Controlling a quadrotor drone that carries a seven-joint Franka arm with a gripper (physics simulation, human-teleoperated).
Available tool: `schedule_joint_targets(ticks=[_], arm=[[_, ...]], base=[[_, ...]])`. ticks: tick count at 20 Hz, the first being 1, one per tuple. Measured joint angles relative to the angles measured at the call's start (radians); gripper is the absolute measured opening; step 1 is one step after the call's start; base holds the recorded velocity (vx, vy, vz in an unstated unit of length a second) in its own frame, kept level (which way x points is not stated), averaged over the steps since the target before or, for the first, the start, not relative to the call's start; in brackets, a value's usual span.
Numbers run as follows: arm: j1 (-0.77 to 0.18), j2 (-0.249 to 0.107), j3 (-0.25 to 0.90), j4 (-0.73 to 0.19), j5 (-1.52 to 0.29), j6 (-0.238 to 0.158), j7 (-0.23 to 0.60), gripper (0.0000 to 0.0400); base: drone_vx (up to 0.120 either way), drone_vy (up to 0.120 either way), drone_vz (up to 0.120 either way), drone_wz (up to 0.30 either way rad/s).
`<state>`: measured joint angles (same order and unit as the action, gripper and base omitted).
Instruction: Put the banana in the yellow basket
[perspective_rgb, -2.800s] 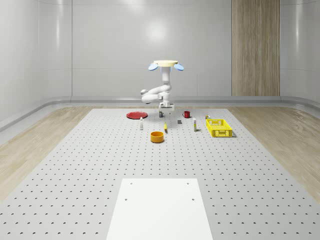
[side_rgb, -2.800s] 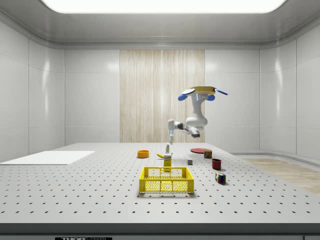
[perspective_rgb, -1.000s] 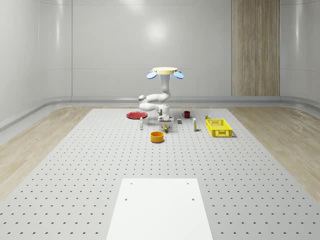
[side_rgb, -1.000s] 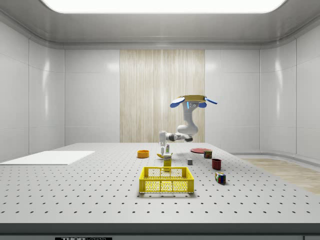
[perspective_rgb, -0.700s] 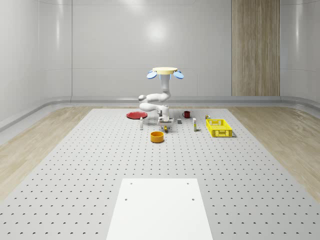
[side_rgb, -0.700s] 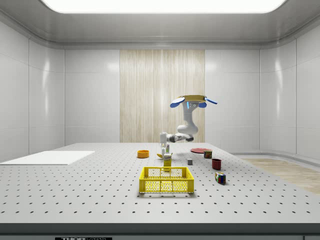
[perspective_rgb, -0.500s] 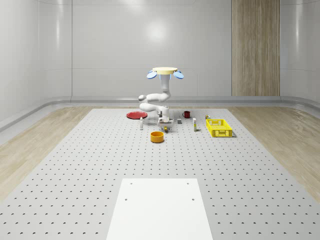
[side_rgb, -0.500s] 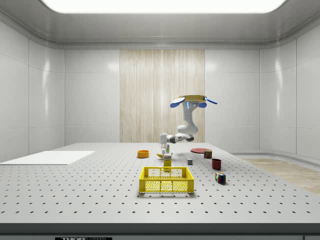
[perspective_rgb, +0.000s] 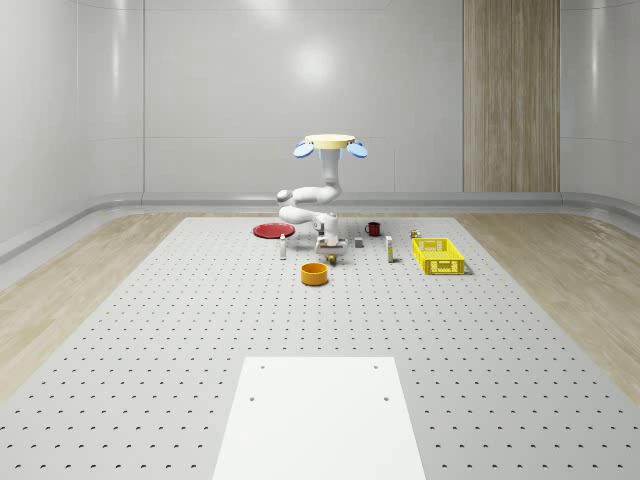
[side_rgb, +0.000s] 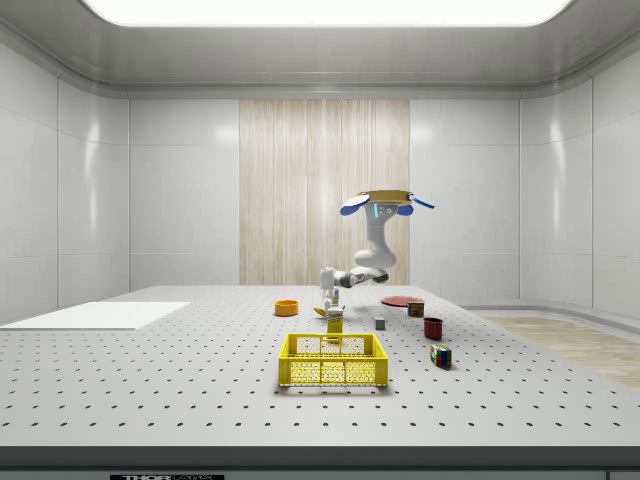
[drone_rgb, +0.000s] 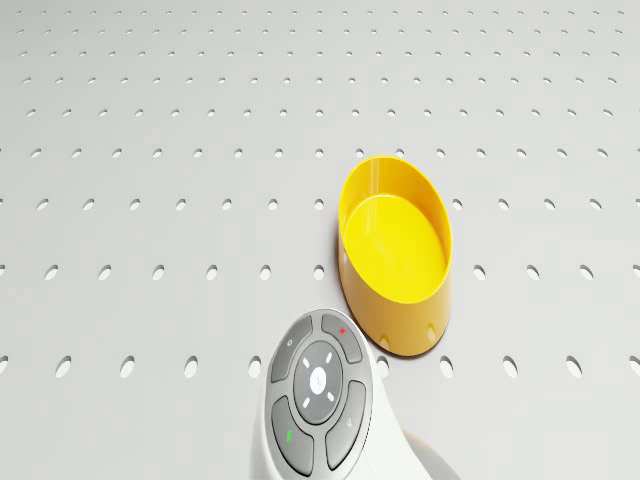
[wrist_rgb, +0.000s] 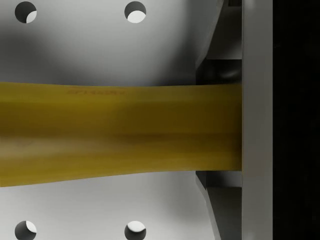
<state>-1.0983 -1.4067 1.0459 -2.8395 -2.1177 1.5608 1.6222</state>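
Observation:
The banana (wrist_rgb: 120, 132) lies on the perforated table, a long yellow bar across the wrist view. My gripper (wrist_rgb: 217, 127) is down on it and shut, with a dark finger (wrist_rgb: 220, 70) pressed against each side. In the whole-scene view the drone (perspective_rgb: 329, 143) hovers over the table's far middle. Its arm is bent down to the gripper (perspective_rgb: 327, 251), just behind the orange bowl (perspective_rgb: 315, 273). The yellow basket (perspective_rgb: 438, 256) stands well off toward the whole-scene view's right. It is nearest in the side view, basket (side_rgb: 333, 360), in front of the gripper (side_rgb: 325, 296).
The orange bowl (drone_rgb: 395, 255) sits close beside the arm's wrist (drone_rgb: 320, 395). A red plate (perspective_rgb: 271, 231), a red mug (perspective_rgb: 373, 229), small bottles (perspective_rgb: 389, 250) and a colourful cube (side_rgb: 440, 355) stand around. A white panel (perspective_rgb: 320, 415) lies at the front.
The drone has sunk lower and the arm has reached down to the table. In the last second the gripper has settled onto the banana and closed on it.

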Motion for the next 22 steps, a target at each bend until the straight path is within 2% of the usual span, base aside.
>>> schedule_joint_targets(ticks=[5, 11, 14, 18, 22], arm=[[0.004, 0.003, 0.007, -0.005, 0.003, -0.009, -0.015, 0.019], [0.016, 0.013, 0.073, -0.033, 0.064, -0.049, -0.021, 0.019], [0.02, 0.018, 0.109, -0.046, 0.097, -0.067, -0.014, 0.0189], [0.021, 0.02, 0.137, -0.054, 0.125, -0.08, -0.007, 0.0189], [0.02, 0.02, 0.151, -0.057, 0.138, -0.084, -0.004, 0.0189]], base=[[0.0, 0.0, 0.0, 0.0], [0.0, 0.0, 0.0, 0.0], [-0.013, 0.027, 0.12, 0.0], [-0.11, 0.12, 0.12, 0.0], [0.0, 0.12, 0.12, 0.0]])
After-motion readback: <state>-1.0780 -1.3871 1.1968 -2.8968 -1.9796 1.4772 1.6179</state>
